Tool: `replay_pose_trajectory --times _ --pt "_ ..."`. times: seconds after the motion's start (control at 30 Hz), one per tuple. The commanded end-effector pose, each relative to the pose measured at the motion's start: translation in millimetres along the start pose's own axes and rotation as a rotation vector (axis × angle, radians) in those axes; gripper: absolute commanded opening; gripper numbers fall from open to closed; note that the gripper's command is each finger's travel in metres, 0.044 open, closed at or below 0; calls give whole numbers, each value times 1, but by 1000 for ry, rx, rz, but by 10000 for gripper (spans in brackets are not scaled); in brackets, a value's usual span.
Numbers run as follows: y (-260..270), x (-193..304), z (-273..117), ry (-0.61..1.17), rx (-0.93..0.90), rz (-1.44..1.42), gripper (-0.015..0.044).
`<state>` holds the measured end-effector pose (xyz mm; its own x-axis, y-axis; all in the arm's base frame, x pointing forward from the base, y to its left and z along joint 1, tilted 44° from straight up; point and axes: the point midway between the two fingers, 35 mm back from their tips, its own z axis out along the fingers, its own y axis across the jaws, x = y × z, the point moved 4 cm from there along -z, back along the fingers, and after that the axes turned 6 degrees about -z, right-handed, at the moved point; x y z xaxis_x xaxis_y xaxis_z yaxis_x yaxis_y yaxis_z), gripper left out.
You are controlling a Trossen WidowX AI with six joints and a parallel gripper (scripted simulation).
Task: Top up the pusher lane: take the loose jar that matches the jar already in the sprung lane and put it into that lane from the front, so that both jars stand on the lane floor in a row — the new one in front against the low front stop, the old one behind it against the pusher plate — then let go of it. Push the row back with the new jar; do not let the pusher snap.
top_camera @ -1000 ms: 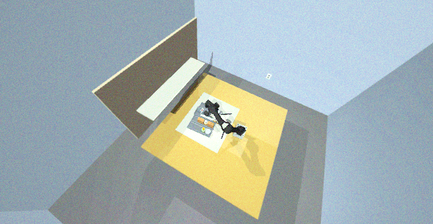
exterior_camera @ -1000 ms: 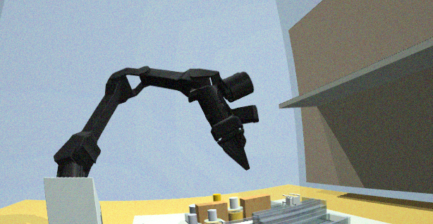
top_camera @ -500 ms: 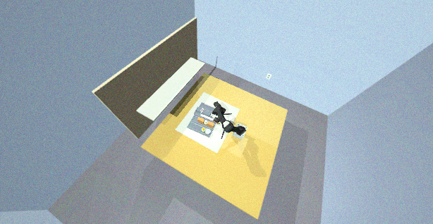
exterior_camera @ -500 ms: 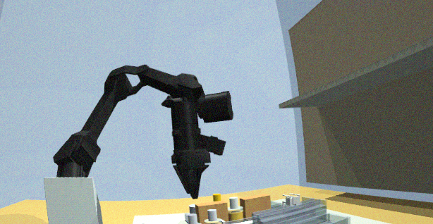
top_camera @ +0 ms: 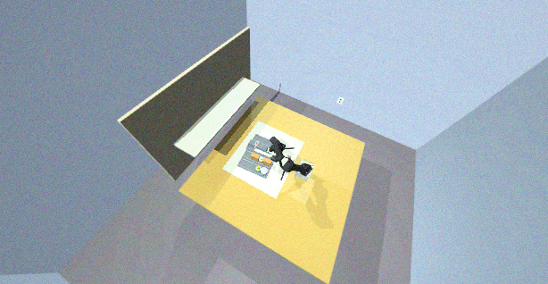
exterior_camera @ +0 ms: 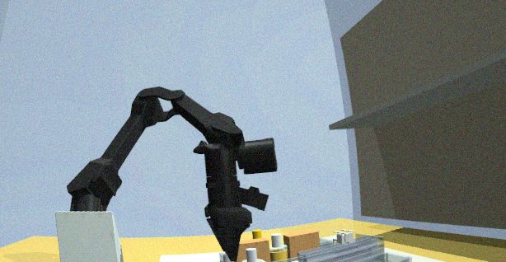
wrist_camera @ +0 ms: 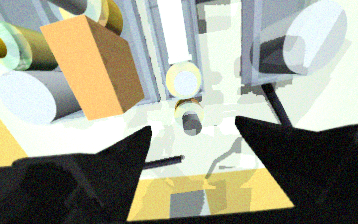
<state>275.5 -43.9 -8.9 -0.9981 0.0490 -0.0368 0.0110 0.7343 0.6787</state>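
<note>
Fingers of my gripper (exterior_camera: 231, 254) (wrist_camera: 194, 125) point steeply down, spread wide and holding nothing, my arm (top_camera: 286, 162) (exterior_camera: 161, 94) arched above them.

Here's the narrow grey sprung lane (top_camera: 264, 150) (wrist_camera: 197, 47), nearer the tabletop's shelf-side edge; a round, pale-yellow-rimmed jar with a white cap (wrist_camera: 184, 80) sits at its front end, and a smaller-looking round jar with a grey cylindrical cap (wrist_camera: 191, 120) is just outside.

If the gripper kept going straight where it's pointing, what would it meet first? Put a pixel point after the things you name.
Probably the dark-topped jar (wrist_camera: 192, 123), lined up in the opening in the wrist view. The fingertips might straddle it; their height above it is unclear.
</note>
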Motion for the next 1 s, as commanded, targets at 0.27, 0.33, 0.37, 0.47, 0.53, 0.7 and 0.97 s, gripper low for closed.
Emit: replay_pose_trajectory --times 0.27,0.33,0.37,0.47,0.53,0.7,0.97 --pt "0 2 19 2 -7 7 440" --pt "0 2 22 2 -7 7 440" --pt "0 2 24 2 -7 7 440" --pt "1 2 29 2 -7 7 440" --pt "1 2 32 2 -7 7 440" --pt "1 2 39 2 -8 7 440" --pt "1 2 39 2 -8 7 256"
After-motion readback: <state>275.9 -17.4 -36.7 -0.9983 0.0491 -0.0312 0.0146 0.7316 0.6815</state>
